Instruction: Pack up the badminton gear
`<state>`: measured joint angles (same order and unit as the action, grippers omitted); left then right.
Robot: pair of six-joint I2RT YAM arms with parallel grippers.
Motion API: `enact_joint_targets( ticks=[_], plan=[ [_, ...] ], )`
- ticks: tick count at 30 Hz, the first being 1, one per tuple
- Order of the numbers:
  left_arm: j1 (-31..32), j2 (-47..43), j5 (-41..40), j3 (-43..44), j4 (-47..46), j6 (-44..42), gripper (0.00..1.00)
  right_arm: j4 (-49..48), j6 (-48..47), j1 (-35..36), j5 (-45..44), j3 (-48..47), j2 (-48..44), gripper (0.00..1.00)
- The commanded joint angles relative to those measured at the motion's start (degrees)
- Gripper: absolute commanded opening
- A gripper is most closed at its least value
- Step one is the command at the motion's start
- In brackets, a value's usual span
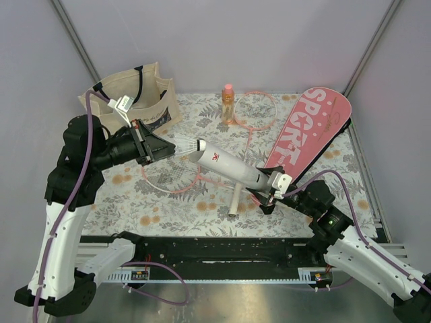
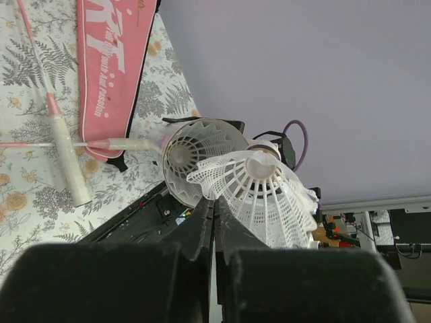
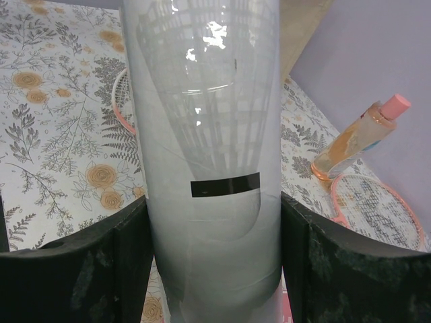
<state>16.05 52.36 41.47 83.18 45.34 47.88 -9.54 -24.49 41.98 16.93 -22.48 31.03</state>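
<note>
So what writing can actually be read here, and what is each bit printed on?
"SPORT": large white letters on the pink cover.
"Air Passion": small white line on that cover.
Red mark on the white tube: too small to read.
Tote bag print: blurred.

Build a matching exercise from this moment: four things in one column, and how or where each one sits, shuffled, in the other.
Things
1. shuttlecock
2. white tube
3. pink cover
4. orange bottle

States
A. clamped near one end by the right pincer
B. standing upright at the back
C. pinched in the shut left pincer, at the tube's open mouth
D. lying flat on the right side

Pairs: 1-C, 2-A, 3-D, 4-B
</note>
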Motion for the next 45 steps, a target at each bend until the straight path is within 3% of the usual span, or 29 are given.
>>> enact_joint_targets(
  ticks=[1, 35, 45],
  plan=[
    [-0.15, 0.02, -4.02, 4.44, 2.46, -2.25, 0.00, -3.38, -0.30, -0.05, -0.49, -2.31, -0.53, 0.45],
    [-0.32, 2.13, -6.14, 4.80, 5.81, -3.58, 0.00, -3.91, 0.15, 0.04, 2.76, -3.45, 1.40, 0.45],
    [-0.15, 2.31, -3.15, -1.95, 0.89, -2.88, 0.00, -6.37, 0.76, 0.04, 4.69, -5.20, 3.33, 0.45]
  ],
)
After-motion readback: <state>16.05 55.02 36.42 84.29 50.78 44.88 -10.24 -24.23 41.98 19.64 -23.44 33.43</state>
